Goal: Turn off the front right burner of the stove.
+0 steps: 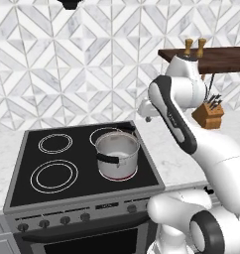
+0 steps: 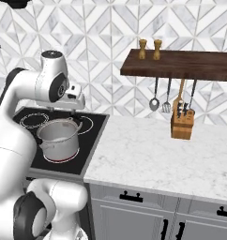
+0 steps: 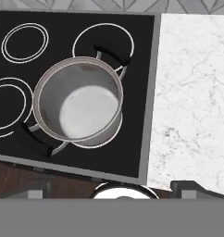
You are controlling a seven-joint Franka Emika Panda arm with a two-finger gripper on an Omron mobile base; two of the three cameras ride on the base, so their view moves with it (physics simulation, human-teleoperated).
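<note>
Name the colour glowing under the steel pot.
Red, around the steel pot's base; clearest in the left base view.

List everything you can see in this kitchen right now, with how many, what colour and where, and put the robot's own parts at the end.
stove: one, black glass top, grey steel front, left of the counter
front right burner: one, red glowing rim, under the pot
pot: one, steel with dark handles, empty, on the front right burner
other burners: three, white rings, unlit
knobs: several, dark, along the stove front
counter: one, white marble, right of the stove
knife block: one, wooden, back of the counter
shelf: one, dark wood, on the wall
shakers: two, wooden, on the shelf
utensils: several, hanging under the shelf
arm: one, white, dark joints, raised over the stove
gripper: one, open, above the pot
</note>
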